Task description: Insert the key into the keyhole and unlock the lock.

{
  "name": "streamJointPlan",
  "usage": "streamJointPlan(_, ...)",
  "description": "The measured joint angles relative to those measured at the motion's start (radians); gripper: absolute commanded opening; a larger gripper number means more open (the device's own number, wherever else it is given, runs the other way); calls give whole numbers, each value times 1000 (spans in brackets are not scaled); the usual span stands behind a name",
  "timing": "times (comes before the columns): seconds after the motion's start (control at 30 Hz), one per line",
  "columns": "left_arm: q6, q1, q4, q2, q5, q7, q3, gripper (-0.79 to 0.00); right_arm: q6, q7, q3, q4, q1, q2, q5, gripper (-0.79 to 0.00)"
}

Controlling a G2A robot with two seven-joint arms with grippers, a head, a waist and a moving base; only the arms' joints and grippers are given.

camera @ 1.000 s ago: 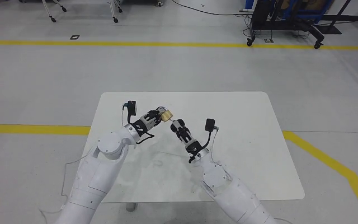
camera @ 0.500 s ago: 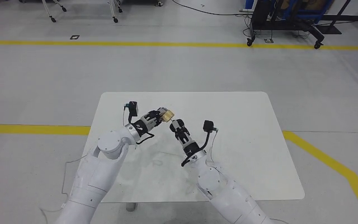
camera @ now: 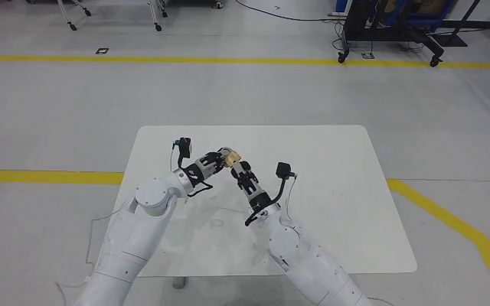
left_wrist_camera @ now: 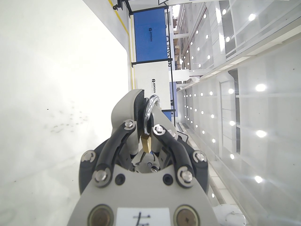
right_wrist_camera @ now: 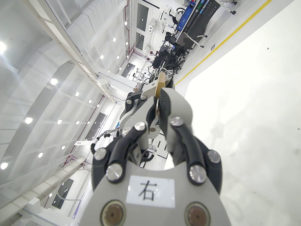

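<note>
Grey floor with yellow lines lies around a white surface. Over its middle the two arms meet. The left tool is closed on a gold padlock and holds it up off the surface. The right tool is slightly open around the key, just right of the padlock and a bit nearer. So both things are up in the air and close together. I cannot tell if the key tip is in the keyhole. The silver loop looks shut, so I think the push in, the turn and the pop open are left to do.
</note>
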Motion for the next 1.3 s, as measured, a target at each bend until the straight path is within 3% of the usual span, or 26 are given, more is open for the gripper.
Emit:
streamJointPlan(0.3,-15,4,0,2,-23,3,-22,-785,-21,24,10,-16,-13,1,34,0)
streamJointPlan(0.33,-18,5,-1,2,-22,6,-24,-785,-38,43,18,-23,-20,2,60,-129)
streamJointPlan(0.37,-24,7,-4,2,-20,10,-26,-785,-63,75,30,-32,-29,4,96,-329)
streamJointPlan(0.4,-29,10,-6,2,-20,13,-28,-785,-83,104,39,-37,-36,6,126,-446)
streamJointPlan(0.5,-40,16,-13,3,-21,18,-34,-785,-137,210,69,-49,-56,12,250,-690)
streamJointPlan(0.57,-48,19,-15,3,-25,15,-36,-785,-143,285,88,-48,-61,15,339,-785)
streamJointPlan(0.8,-73,23,-17,3,-37,-2,-39,-785,-117,414,116,-28,-51,17,470,-785)
streamJointPlan(1.3,-96,27,-32,6,9,-5,-36,-785,-99,429,114,-10,-31,8,490,-785)
